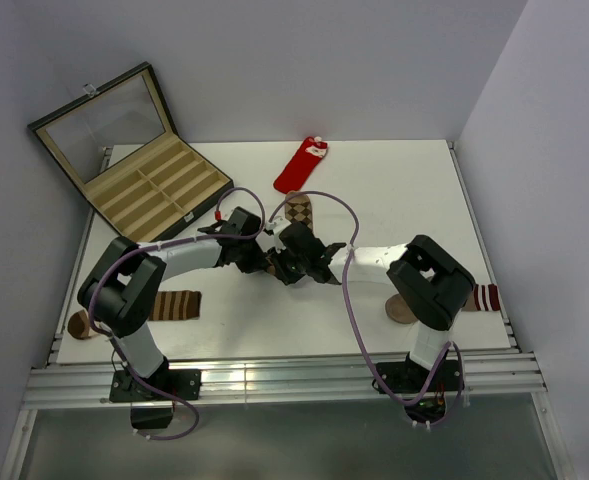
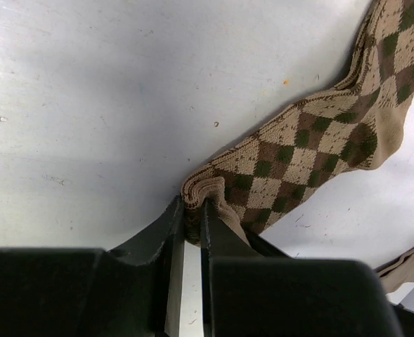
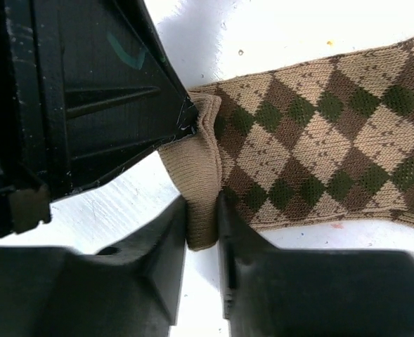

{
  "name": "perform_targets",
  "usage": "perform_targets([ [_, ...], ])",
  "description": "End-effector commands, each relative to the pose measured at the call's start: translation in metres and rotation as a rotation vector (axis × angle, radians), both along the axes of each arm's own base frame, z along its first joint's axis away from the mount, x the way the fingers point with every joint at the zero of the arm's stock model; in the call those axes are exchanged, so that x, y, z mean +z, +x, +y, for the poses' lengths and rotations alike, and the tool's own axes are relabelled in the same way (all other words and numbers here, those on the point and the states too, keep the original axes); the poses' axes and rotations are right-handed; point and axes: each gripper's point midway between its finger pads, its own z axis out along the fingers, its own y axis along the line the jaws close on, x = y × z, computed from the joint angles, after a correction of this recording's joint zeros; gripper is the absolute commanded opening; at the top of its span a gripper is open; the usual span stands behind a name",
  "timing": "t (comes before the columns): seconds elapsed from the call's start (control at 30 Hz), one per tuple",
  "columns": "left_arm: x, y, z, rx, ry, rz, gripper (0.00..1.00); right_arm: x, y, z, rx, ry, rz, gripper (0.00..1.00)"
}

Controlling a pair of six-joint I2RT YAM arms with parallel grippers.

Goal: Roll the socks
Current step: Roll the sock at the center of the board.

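The argyle sock (image 1: 297, 210) lies mid-table, its near end hidden under both grippers. My left gripper (image 2: 191, 207) is shut on that sock's bunched, folded end (image 2: 205, 188), and the diamond pattern (image 2: 312, 140) runs away to the upper right. My right gripper (image 3: 202, 207) is shut on the plain tan cuff (image 3: 192, 168) of the same sock (image 3: 319, 133), right beside the left gripper's black body (image 3: 87, 105). From above, the left gripper (image 1: 266, 262) and right gripper (image 1: 288, 266) meet tip to tip. The red sock (image 1: 300, 165) with its white cuff lies flat at the far edge.
An open black case (image 1: 134, 150) with tan compartments stands at the back left. A brown-and-cream striped sock (image 1: 177, 305) and a tan sock (image 1: 79, 322) lie near the left arm. Another striped sock (image 1: 484, 296) and a brown bundle (image 1: 404, 308) lie by the right arm's base.
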Motion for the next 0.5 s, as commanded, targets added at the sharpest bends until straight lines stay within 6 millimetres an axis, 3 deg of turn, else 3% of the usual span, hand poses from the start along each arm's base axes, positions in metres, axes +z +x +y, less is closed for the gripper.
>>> perform_targets([
  [0.0,-0.015,-0.014,0.012,0.035,0.047,0.048,0.0,-0.026,-0.017,-0.015,0.007,-0.103,0.079,0.26],
  [0.17,-0.009,-0.012,0.016,0.088,0.031,0.027,0.03,-0.026,-0.019,-0.014,0.008,-0.083,0.113,0.0],
  [0.47,0.01,-0.004,0.018,0.222,-0.081,-0.041,0.22,-0.02,-0.029,-0.014,-0.027,0.138,0.442,0.0],
])
